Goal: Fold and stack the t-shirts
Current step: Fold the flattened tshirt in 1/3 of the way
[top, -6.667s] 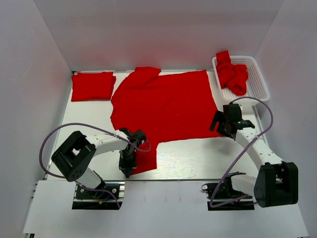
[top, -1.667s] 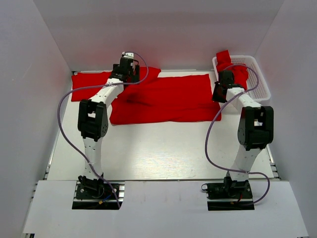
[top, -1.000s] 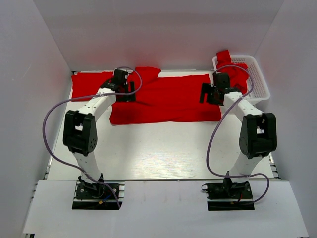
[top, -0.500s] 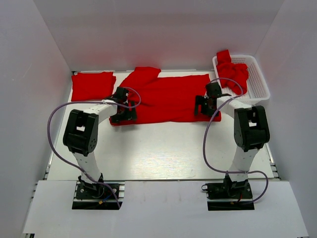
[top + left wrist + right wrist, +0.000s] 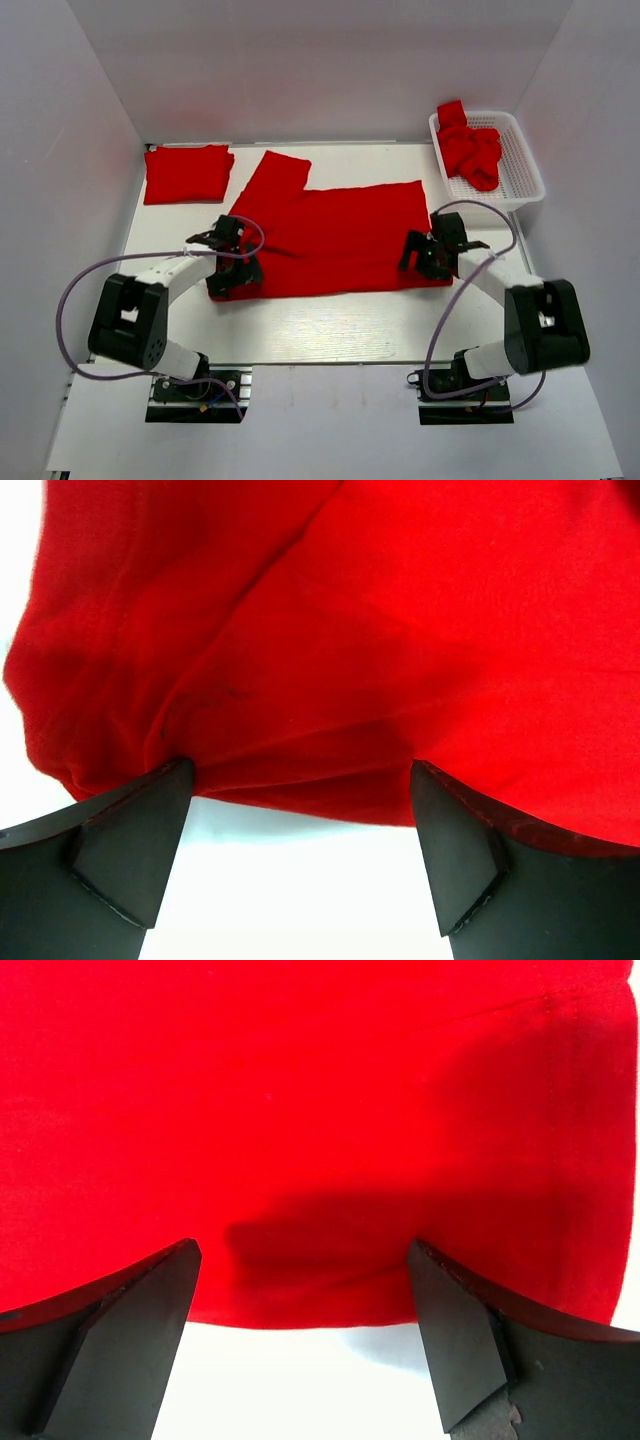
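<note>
A large red t-shirt [image 5: 335, 235] lies folded lengthwise across the middle of the table, one sleeve [image 5: 275, 172] sticking out at its back left. My left gripper [image 5: 233, 272] is at its near-left corner and my right gripper [image 5: 424, 257] at its near-right corner. In the left wrist view the t-shirt's near edge [image 5: 300, 800] runs between the wide-apart fingertips [image 5: 135, 845] of the open left gripper [image 5: 300, 865]. The right wrist view shows the same: hem [image 5: 300, 1310] at the tips, right gripper [image 5: 300, 1345] open. Neither grips cloth.
A folded red t-shirt [image 5: 187, 172] lies at the back left corner. A white lattice basket [image 5: 523, 165] at the back right holds crumpled red t-shirts [image 5: 470, 152]. White table surface [image 5: 330, 330] shows in front of the spread shirt. White walls enclose three sides.
Both grippers have come from the back of the table toward the near side. The spread t-shirt has shifted nearer with them, and its sleeve now lies flat at the back left.
</note>
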Robot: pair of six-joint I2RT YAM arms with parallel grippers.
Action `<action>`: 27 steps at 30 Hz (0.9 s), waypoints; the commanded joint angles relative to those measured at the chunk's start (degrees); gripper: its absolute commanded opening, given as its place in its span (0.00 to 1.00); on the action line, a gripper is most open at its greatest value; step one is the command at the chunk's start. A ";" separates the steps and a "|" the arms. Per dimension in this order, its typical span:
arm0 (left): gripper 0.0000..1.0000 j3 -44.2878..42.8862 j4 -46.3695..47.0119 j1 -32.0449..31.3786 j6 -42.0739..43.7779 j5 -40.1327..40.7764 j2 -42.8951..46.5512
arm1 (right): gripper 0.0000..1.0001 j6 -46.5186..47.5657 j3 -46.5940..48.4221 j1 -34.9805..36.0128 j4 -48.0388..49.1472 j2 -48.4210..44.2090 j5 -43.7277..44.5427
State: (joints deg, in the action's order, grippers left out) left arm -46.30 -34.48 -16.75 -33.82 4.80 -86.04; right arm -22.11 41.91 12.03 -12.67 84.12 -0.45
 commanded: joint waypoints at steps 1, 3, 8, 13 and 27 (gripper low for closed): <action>1.00 7.01 -14.55 -0.56 -4.85 -7.40 4.29 | 0.90 -2.94 -7.10 0.71 -10.88 -6.91 -1.65; 1.00 7.81 -15.79 -0.56 -2.92 -12.41 9.45 | 0.90 -1.89 -9.30 0.63 -12.89 -8.79 -4.55; 1.00 -5.52 -19.92 -0.56 2.35 -10.52 15.02 | 0.90 3.89 -4.48 1.24 -15.37 -12.92 -10.62; 1.00 -21.17 -14.93 -0.56 15.43 -10.51 11.52 | 0.90 8.48 3.78 0.89 -15.29 -14.33 -13.26; 0.95 -26.56 0.73 0.41 41.03 -8.67 -12.73 | 0.90 15.16 11.35 0.45 -15.46 -7.21 -18.01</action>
State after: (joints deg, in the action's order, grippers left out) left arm -71.92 -35.07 -16.64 1.98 -6.13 -97.84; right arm -8.54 50.50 12.82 -27.33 76.44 -16.93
